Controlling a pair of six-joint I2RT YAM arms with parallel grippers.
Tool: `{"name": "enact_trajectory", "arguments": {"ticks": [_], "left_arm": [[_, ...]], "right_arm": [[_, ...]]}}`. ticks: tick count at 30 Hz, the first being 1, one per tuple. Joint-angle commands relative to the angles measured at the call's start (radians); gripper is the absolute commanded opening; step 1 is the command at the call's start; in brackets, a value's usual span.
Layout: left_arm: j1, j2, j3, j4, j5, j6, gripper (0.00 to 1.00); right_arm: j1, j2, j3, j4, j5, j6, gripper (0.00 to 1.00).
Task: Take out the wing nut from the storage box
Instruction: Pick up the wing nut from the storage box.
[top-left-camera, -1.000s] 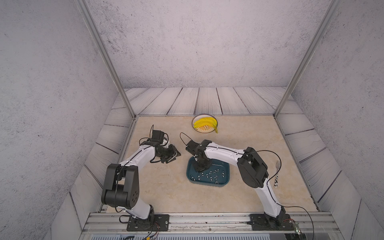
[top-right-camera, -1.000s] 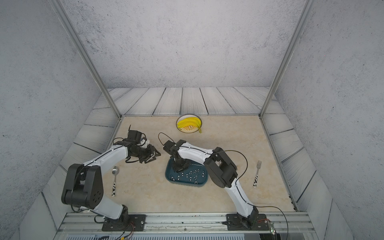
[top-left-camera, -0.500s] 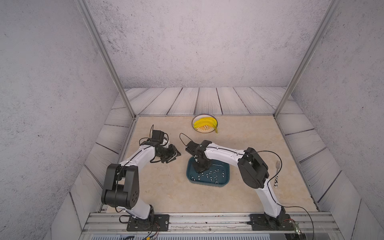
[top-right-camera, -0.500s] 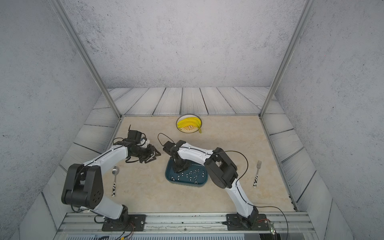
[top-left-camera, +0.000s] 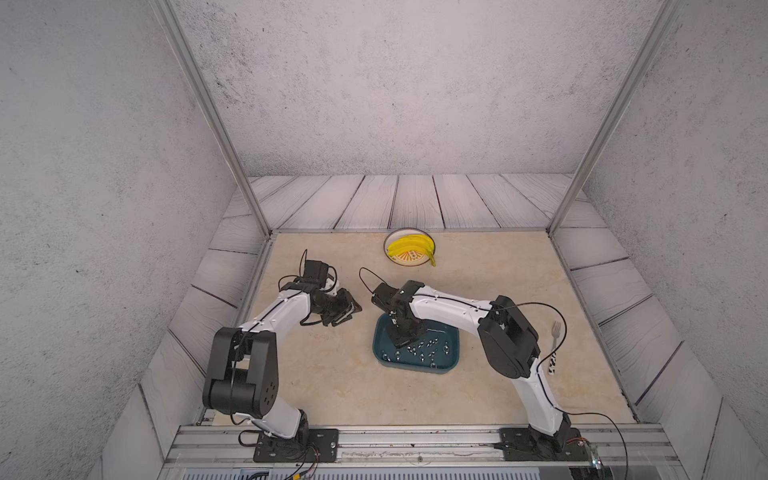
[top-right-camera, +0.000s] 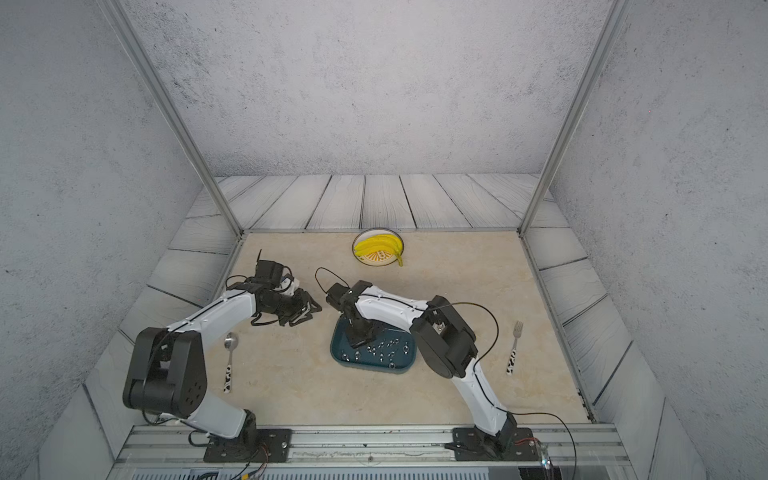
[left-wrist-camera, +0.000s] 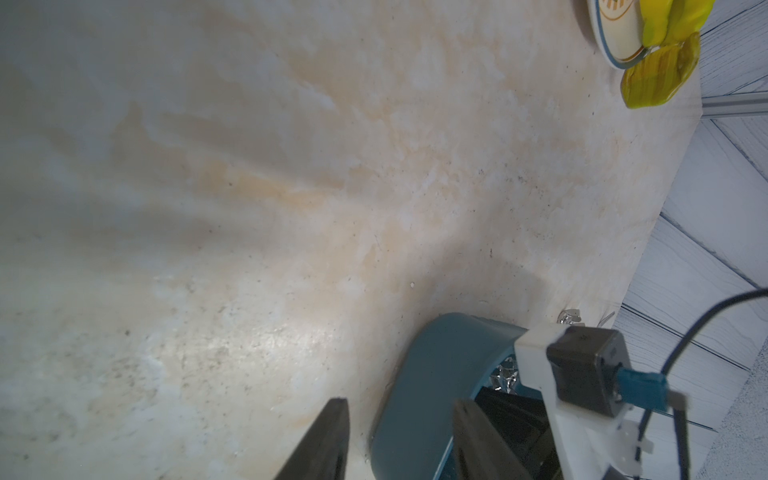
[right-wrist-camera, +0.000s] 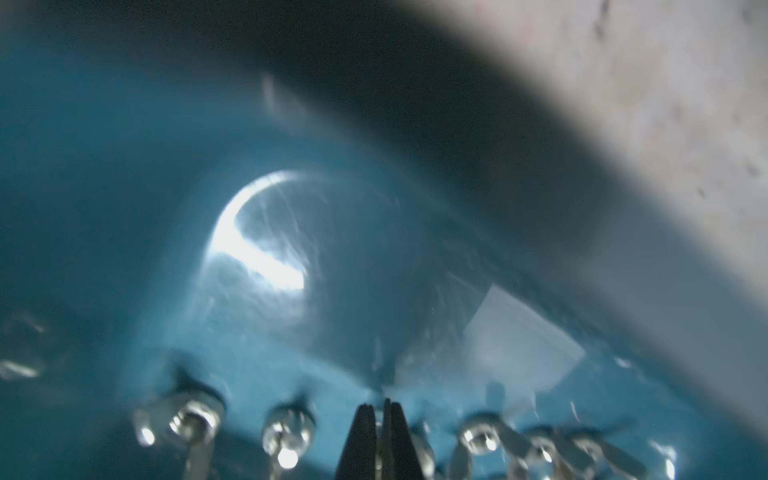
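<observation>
Wing nuts (top-left-camera: 419, 350) are seen scattered over the floor of the teal storage box (top-left-camera: 415, 370), which is placed near the middle of the beige table (top-left-camera: 332, 374) in both top views. The right gripper (top-left-camera: 400, 341) is lowered into the box's far left part. The left gripper (top-left-camera: 351, 312) is held just left of the box, apart from it. A plate (top-left-camera: 409, 259) of bananas (top-left-camera: 411, 246) is set at the far edge, a fork (top-left-camera: 555, 332) at the right, and a spoon (top-right-camera: 230, 353) at the left.

In the left wrist view, the left gripper's fingers (left-wrist-camera: 328, 440) are spread with nothing between them, and a corner of the box (left-wrist-camera: 436, 374) is seen beyond.

In the right wrist view, the right gripper (right-wrist-camera: 379, 428) is closed, its tips nearly touching, with blurred wing nuts (right-wrist-camera: 195, 419) on either side. Whether one is pinched cannot be told.
</observation>
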Motion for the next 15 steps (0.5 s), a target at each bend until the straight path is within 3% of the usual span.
{"name": "enact_trajectory", "arguments": {"ticks": [1,10,15], "left_arm": [[-0.004,-0.012,0.012,-0.012,-0.004,0.011,0.46],[-0.048,-0.034,0.101,-0.041,-0.021,0.002,0.46],[-0.132,-0.025,0.178,-0.058,-0.032,0.023,0.46]], "right_arm": [[0.009,-0.074,0.034,-0.095,0.098,-0.013,0.0],[-0.07,-0.152,0.116,-0.134,0.134,-0.021,0.0],[-0.215,-0.221,0.044,-0.106,0.17,-0.026,0.0]]}}
